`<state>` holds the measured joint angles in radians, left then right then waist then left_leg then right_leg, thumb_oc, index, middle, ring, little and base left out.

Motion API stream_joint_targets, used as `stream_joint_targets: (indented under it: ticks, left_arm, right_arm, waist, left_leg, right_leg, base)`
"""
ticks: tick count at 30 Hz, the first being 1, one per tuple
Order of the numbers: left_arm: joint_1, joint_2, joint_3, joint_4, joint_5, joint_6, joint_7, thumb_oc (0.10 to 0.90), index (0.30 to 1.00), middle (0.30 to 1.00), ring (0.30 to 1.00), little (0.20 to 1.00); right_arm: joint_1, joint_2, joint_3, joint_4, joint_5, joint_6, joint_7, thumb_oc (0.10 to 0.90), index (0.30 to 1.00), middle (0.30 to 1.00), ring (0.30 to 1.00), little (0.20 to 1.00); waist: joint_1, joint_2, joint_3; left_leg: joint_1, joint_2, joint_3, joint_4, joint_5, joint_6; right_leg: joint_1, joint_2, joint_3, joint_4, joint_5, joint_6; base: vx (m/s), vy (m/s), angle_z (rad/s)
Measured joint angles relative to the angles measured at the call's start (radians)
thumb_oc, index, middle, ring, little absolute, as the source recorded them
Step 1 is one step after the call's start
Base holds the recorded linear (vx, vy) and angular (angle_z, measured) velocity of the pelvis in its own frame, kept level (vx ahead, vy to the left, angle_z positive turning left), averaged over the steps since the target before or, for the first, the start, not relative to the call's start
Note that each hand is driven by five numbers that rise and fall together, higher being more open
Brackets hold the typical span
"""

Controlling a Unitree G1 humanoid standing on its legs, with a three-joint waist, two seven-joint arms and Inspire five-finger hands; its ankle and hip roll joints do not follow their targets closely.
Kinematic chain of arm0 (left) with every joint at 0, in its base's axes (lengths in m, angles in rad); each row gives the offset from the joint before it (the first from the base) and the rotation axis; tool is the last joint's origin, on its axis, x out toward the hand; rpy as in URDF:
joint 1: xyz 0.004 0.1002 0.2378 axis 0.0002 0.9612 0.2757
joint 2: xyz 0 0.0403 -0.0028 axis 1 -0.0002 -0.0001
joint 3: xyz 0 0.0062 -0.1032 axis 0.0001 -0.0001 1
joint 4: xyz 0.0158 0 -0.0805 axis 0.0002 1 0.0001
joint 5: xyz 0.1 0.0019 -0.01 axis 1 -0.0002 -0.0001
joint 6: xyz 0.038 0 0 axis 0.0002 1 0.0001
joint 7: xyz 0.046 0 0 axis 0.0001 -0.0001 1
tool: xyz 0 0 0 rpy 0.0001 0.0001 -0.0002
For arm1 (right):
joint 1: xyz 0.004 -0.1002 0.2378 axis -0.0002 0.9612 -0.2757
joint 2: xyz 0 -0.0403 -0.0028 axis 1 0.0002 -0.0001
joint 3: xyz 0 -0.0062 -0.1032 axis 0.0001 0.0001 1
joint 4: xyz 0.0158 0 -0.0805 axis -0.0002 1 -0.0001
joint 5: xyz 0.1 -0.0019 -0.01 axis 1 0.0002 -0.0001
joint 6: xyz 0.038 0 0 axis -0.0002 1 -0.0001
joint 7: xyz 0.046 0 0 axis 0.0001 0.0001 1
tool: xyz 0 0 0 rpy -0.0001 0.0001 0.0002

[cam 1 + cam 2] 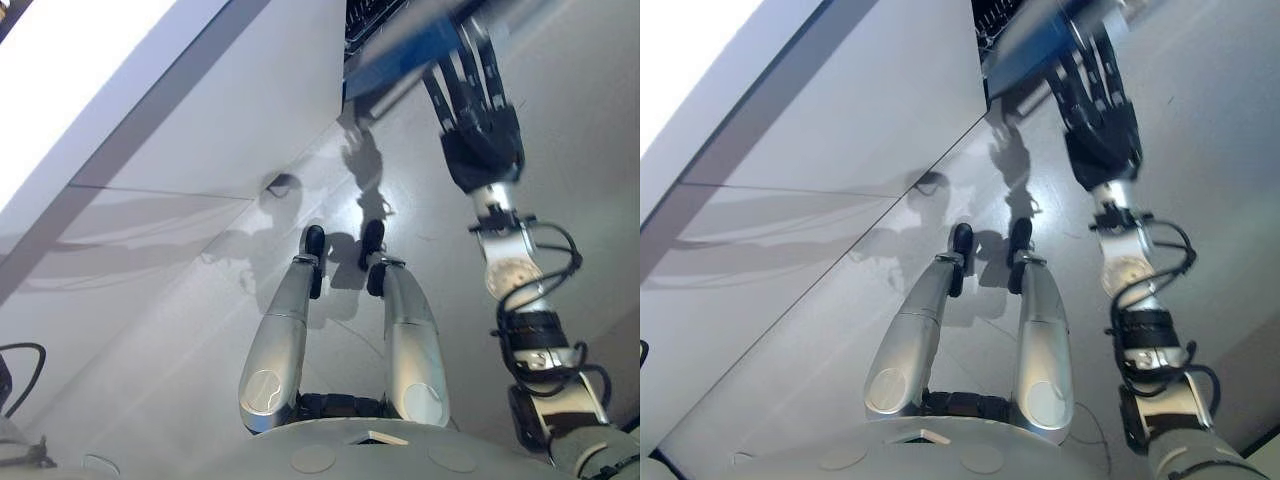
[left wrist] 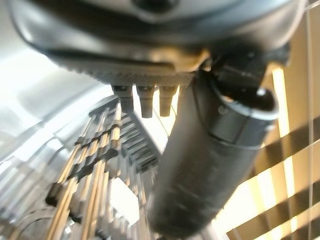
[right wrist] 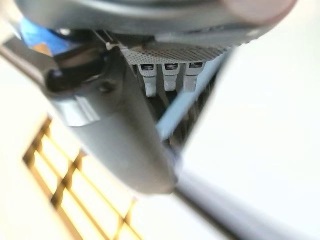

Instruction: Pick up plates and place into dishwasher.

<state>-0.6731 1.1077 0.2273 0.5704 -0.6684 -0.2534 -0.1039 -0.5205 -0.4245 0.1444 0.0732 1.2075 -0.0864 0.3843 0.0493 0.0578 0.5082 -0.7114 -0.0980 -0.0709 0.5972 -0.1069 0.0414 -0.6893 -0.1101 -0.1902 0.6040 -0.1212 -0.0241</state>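
Observation:
My right hand [image 1: 482,140] reaches forward to the dishwasher's dark rack [image 1: 372,20] at the top of the eye views. The dishwasher door's blue edge [image 1: 400,55] lies across the hand's fingers [image 1: 1092,85]. In the right wrist view the door's pale blue edge [image 3: 176,116] runs between the thumb [image 3: 125,125] and the fingers [image 3: 167,75]. My left hand [image 2: 210,150] shows in its wrist view, thumb out and fingers straight, holding nothing. Just past it are the wire tines of the rack [image 2: 100,165].
A pale cabinet front [image 1: 230,110] runs along my left, with a bright counter top [image 1: 70,70] above it. Grey floor [image 1: 580,150] stretches out ahead and on the right.

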Motion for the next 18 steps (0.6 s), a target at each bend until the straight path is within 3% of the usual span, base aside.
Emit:
stream_joint_targets:
  ticks: [2,6,10,14,18]
  left_arm:
    - [-0.005,-0.005,-0.044,-0.046,-0.001,0.001,-0.022,0.800,0.900,0.900,0.900,0.900]
    - [0.005,-0.032,-0.067,-0.092,-0.036,0.001,-0.043,0.800,0.900,0.900,0.900,0.900]
    - [0.000,-0.057,-0.070,-0.044,-0.036,-0.001,-0.044,0.800,0.900,0.900,0.900,0.900]
    - [0.050,-0.156,-0.061,-0.056,-0.036,-0.006,-0.038,0.800,0.900,0.900,0.900,0.900]
    - [0.215,-0.308,0.028,-0.173,-0.018,-0.064,-0.026,0.800,0.900,0.900,0.900,0.900]
  right_arm:
    - [-0.111,-0.015,0.162,-0.098,-0.067,0.030,-0.020,0.800,0.900,0.900,0.900,0.900]
    - [-0.065,-0.012,0.162,-0.090,-0.133,0.012,-0.042,0.800,0.900,0.900,0.900,0.900]
    - [-0.063,0.021,0.129,-0.050,-0.251,0.009,-0.081,0.800,0.900,0.900,0.900,0.900]
    - [-0.007,0.123,0.001,0.148,-0.352,-0.006,-0.051,0.800,0.900,0.900,0.900,0.900]
    - [0.211,0.126,-0.221,0.506,-0.468,-0.066,0.001,0.800,0.900,0.900,0.900,0.900]
  waist:
    - [0.015,0.001,0.000]
    - [0.031,0.015,-0.002]
    - [0.004,0.016,-0.001]
    - [0.003,0.014,-0.001]
    - [0.018,0.012,-0.003]
  left_leg:
    - [0.014,0.001,-0.004,0.007,0.017,-0.012]
    - [0.029,-0.006,-0.005,-0.010,0.025,-0.014]
    - [0.080,-0.004,-0.009,-0.028,0.027,-0.012]
    - [0.191,-0.004,-0.009,-0.084,0.032,-0.005]
    - [0.362,-0.008,-0.002,-0.214,0.047,0.015]
  right_leg:
    - [0.014,0.002,-0.005,0.025,-0.026,-0.017]
    - [0.033,-0.002,-0.010,0.031,-0.035,-0.020]
    - [0.089,0.002,-0.009,0.021,-0.051,-0.018]
    - [0.199,0.001,-0.007,-0.031,-0.052,-0.011]
    - [0.356,0.008,0.021,-0.152,-0.040,0.021]
  base:
    - [0.04,-0.026,0.22]
    - [0.03,-0.022,0.19]
    - [0.06,-0.017,0.23]
    - [0.05,-0.005,0.09]
    - [0.09,-0.020,0.02]
